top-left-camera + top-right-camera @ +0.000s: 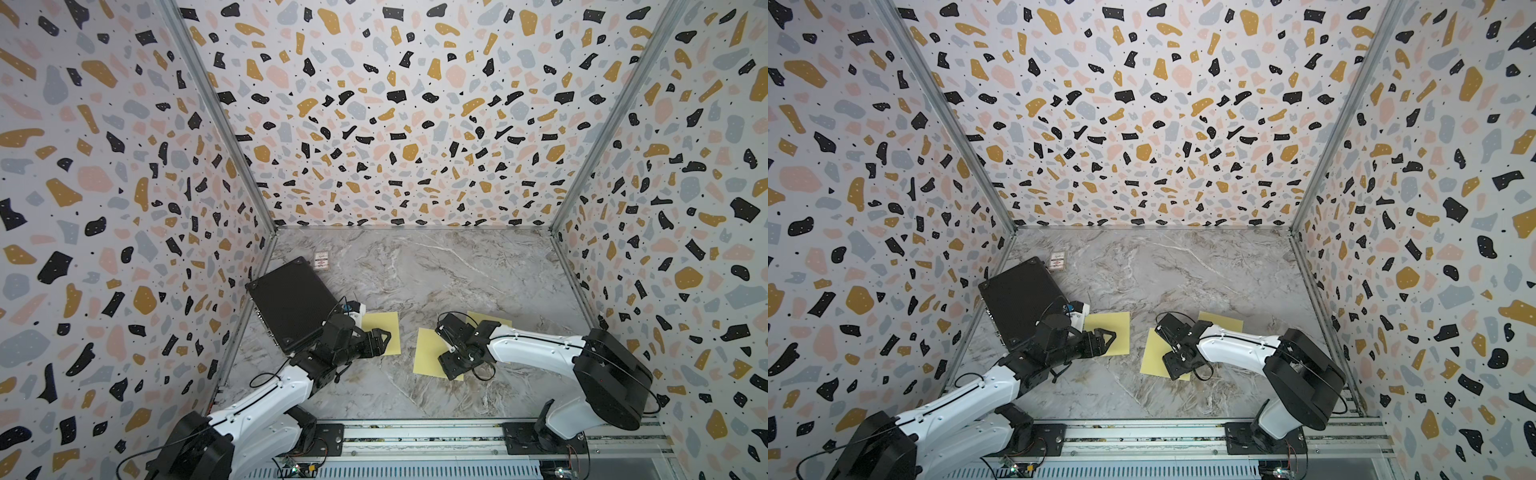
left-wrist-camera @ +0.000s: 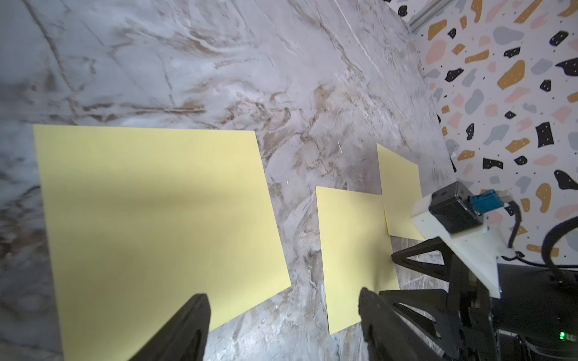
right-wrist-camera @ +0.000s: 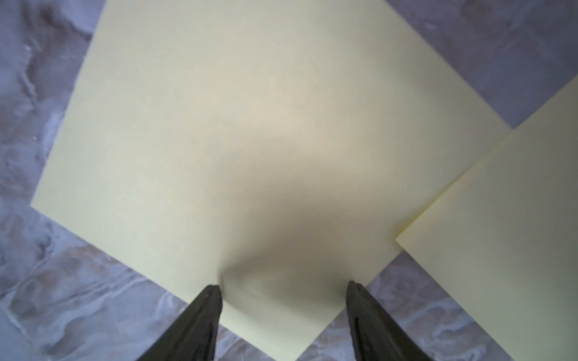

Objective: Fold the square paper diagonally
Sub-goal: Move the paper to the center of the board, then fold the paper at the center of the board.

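no fold made yet, every sheet flat.
my right gripper [image 3: 283, 289] spread over the middle paper's [image 3: 250, 140] corner; my left gripper [image 2: 283, 308] spread, empty.

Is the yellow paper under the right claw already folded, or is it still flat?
Still flat, unfolded: the yellow paper shows four straight edges and no crease. It puckers slightly by one fingertip.

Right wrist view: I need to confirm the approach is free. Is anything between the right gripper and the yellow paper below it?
Nothing visible. The open right gripper sits directly over the yellow paper, near its corner.
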Motion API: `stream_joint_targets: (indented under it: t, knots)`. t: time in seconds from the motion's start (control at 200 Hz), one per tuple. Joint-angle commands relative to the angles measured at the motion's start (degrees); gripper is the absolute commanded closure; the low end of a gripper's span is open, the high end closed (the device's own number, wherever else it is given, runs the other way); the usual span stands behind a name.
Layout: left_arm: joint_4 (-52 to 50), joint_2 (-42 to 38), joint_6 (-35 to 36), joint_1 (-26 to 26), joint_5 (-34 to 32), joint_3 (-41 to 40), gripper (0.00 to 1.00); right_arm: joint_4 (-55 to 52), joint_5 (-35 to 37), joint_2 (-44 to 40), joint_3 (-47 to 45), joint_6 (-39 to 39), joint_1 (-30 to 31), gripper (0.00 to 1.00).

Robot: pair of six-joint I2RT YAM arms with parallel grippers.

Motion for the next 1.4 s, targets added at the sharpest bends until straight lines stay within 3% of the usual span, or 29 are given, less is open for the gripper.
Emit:
stream_joint_targets:
  t: [0.0,0.125,0.245,0.36,0.441,0.616,0.731,0.931,1.041,1.176,1.392]
  knots:
    - [5.31,3.15,1.05,-0.45,6.38,2.17,0.28,-4.06,-1.63,-4.58,1.19,0.08,0.34,0.31]
    - [7.77,8.22,1.44,-1.98,10.27,4.08,0.46,-2.55,-2.58,-11.55,-0.90,9.06,0.29,0.31]
    - [7.25,14.28,3.05,-6.59,8.94,9.77,0.48,7.07,-7.99,-18.43,-9.08,21.07,0.71,0.33]
    - [4.25,21.18,4.36,-10.29,9.07,17.02,0.56,9.82,-7.21,-22.84,-14.49,28.84,1.39,0.40]
    - [2.67,25.83,4.70,-11.91,9.18,21.36,0.66,9.13,-5.58,-25.59,-16.66,31.12,1.66,0.40]
    - [-2.33,33.94,6.50,-14.42,6.05,26.49,0.67,6.94,-3.14,-28.86,-18.46,33.42,1.62,0.40]
    - [-3.38,38.70,6.68,-15.25,8.54,28.68,0.78,7.48,-2.82,-29.28,-19.19,35.58,1.59,0.39]
    - [-4.80,41.85,6.89,-16.75,7.76,30.64,0.78,9.17,-2.82,-29.89,-20.91,39.23,1.70,0.38]
    - [-8.31,43.00,6.37,-17.52,2.88,31.57,0.78,6.68,-0.95,-30.24,-20.82,39.80,1.62,0.37]
    - [-13.85,44.10,1.89,-18.46,-4.75,31.43,0.78,5.33,-0.11,-31.11,-21.09,40.93,1.65,0.35]
    - [-6.73,41.55,-11.35,-19.71,-8.99,21.47,0.85,9.76,-1.93,-32.44,-23.18,43.60,1.71,0.35]
